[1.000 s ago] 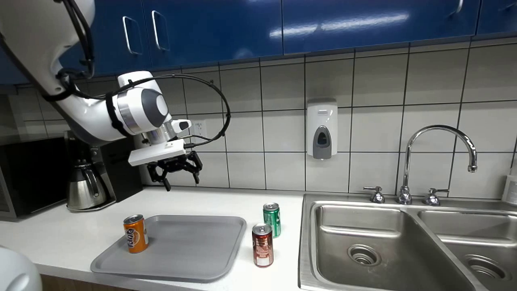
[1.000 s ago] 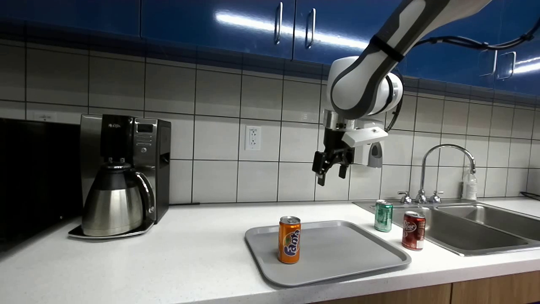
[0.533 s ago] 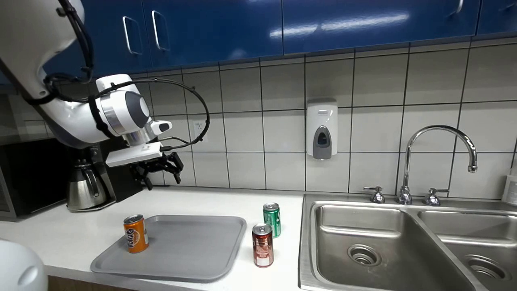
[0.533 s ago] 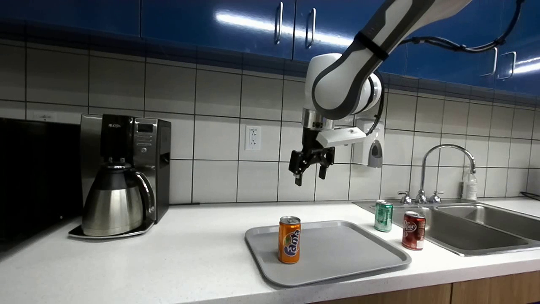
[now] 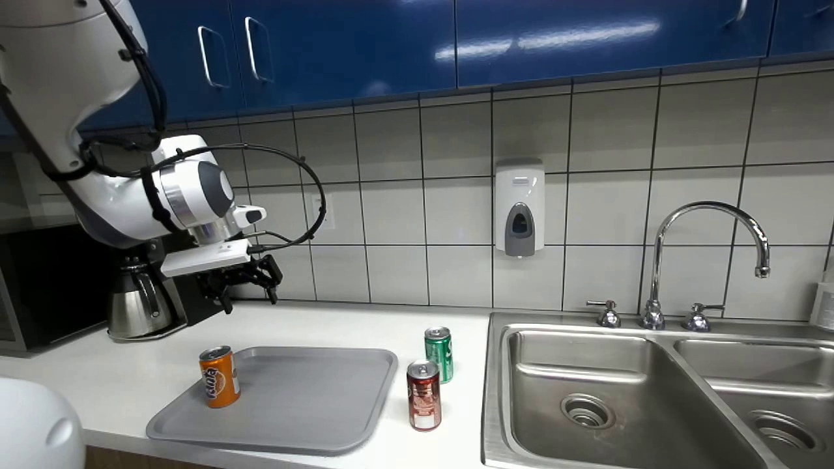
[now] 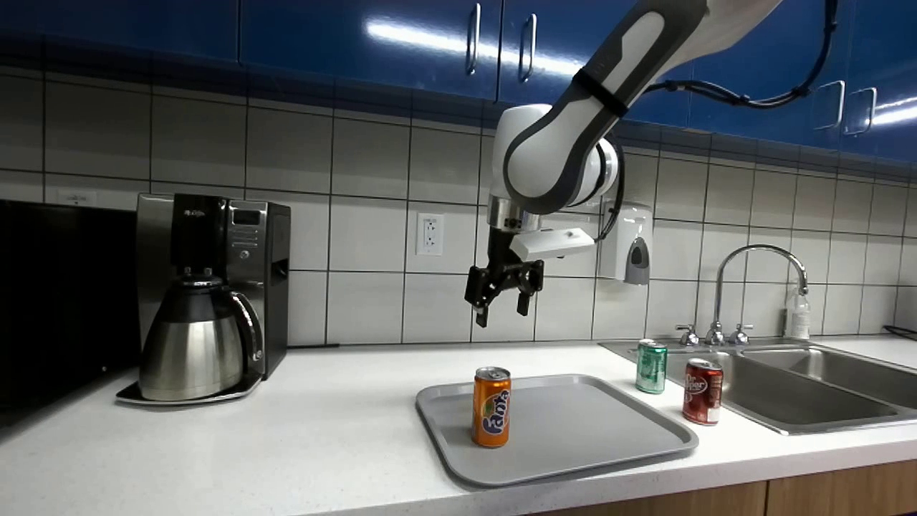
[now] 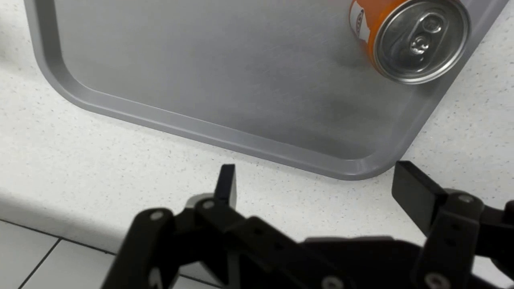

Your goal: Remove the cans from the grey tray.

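Observation:
An orange can (image 5: 219, 384) stands upright on the grey tray (image 5: 306, 407), near one end of it. The green can (image 6: 651, 368) and the red can (image 6: 703, 394) stand upright on the counter beside the tray, off its rim, in both exterior views. High above the counter, behind the tray's back edge, my gripper (image 6: 503, 317) hangs with its fingers pointing down. The wrist view shows the jaws wide apart with only counter between the fingertips (image 7: 417, 192). There, the orange can (image 7: 421, 42) lies up and to the right, well clear of the fingers.
A coffee maker with a steel pot (image 6: 193, 344) stands on the counter, next to a dark microwave (image 6: 64, 301). The steel sink (image 5: 586, 378) with its faucet (image 5: 710, 208) lies past the red and green cans. A tiled wall (image 6: 372, 301) rises behind, with blue cabinets (image 6: 358, 43) above.
My gripper has travelled left in both exterior views, away from the sink, and has come down a little over the last half second. The cans and the tray have stayed where they were.

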Available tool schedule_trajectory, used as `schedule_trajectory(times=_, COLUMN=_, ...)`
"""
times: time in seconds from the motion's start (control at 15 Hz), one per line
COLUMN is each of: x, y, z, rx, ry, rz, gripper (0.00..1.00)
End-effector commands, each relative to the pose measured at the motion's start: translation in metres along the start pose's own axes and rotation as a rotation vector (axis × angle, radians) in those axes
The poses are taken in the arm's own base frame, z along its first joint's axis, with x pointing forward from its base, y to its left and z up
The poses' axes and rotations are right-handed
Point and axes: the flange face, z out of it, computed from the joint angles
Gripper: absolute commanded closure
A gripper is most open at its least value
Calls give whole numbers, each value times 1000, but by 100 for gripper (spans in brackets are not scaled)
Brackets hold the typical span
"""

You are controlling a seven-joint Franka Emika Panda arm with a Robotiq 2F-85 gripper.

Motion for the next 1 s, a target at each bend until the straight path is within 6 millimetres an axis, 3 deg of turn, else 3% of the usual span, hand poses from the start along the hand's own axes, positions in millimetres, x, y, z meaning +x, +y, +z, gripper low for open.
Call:
schedule_trajectory(times=0.0, x=16, y=-16, z=5, rx=18, ry=-6, rz=-20, gripper=0)
schedule_trajectory(times=0.47, x=17, y=-44, z=30, rx=43, ry=-50, rz=-85, gripper=0)
schedule_trajectory(times=0.93, x=3, y=-62, z=49, rx=61, ry=-100, rz=-153, gripper=0)
